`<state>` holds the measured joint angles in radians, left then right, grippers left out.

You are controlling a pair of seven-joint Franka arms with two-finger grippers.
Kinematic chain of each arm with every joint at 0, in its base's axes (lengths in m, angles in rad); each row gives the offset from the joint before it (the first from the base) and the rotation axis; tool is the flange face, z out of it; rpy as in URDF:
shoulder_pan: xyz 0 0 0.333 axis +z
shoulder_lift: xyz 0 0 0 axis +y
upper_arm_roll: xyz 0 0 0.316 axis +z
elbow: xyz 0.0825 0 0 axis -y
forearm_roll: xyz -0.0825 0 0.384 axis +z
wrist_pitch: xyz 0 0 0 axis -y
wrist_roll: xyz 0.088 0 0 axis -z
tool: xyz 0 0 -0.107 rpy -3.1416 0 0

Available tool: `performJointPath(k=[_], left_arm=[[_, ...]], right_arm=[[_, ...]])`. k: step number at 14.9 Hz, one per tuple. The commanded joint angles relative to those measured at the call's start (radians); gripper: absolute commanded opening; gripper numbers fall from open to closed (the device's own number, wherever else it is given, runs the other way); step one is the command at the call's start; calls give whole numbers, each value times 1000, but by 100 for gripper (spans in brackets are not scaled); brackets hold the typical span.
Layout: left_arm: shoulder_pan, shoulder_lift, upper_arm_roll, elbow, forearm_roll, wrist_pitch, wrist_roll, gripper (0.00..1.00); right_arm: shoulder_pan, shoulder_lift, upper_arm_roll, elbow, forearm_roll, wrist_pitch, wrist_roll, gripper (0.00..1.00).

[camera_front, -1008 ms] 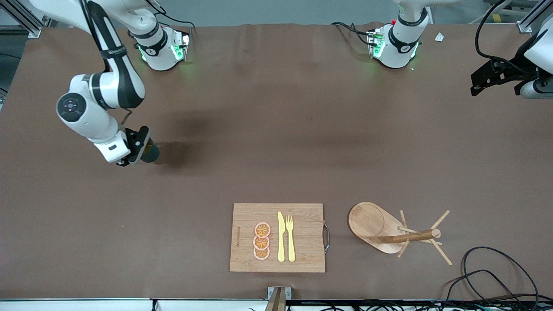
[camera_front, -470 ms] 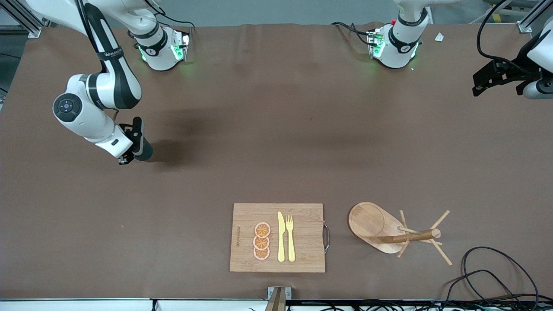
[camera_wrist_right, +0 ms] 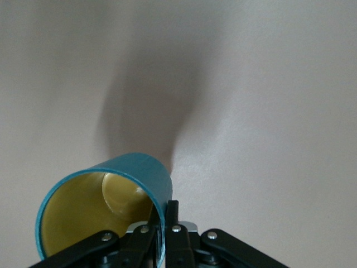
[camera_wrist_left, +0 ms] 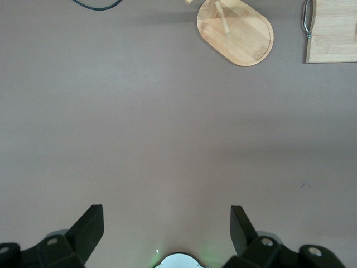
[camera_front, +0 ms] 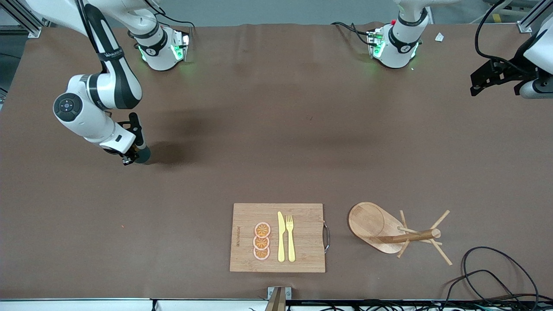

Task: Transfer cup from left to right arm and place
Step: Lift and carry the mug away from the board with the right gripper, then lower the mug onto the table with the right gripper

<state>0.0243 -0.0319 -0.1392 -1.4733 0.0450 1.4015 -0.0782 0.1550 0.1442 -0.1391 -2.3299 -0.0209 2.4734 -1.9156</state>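
Right end effector (camera_front: 135,152) is low over the counter (camera_front: 276,129) at the right arm's end, pinching the cup (camera_front: 142,154) by its wall — one finger inside the rim, one outside (only the right wrist view shows this). Front view gives just a dark sliver of the cup under the fingers; the right wrist view shows the cup (camera_wrist_right: 106,209) with teal rim and mustard-yellow inside, mouth toward that camera. Long axis looks tilted rather than upright; can't tell whether the base touches the counter. Handle not visible in either view.

Left end effector (camera_front: 492,80) waits, spread wide, up over the left arm's end of the counter; left wrist view shows both fingers (camera_wrist_left: 83,231) well apart with nothing between.

Nearer the front camera: cutting board (camera_front: 302,237) with a yellow knife (camera_front: 281,237), fork (camera_front: 290,237) and three orange slices (camera_front: 262,241) — printed mark on its edge, not readable. Beside it, the wooden mug stand (camera_front: 380,226).
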Motion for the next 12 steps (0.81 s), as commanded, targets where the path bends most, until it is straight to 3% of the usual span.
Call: performJointPath(k=[1,4,12], left_arm=[[-3,-8,-3,7,16,-16,14,100],[-1,-8,-3,7,16,-16,14,100],[0,-8,-3,7,16,-16,15,100]], right_arm=[[-54,4,21,-25,111,27,-139,0],[-58,38,16,-23,342,27,-342,0],[-54,58,10,-11,354,30,-349,0]])
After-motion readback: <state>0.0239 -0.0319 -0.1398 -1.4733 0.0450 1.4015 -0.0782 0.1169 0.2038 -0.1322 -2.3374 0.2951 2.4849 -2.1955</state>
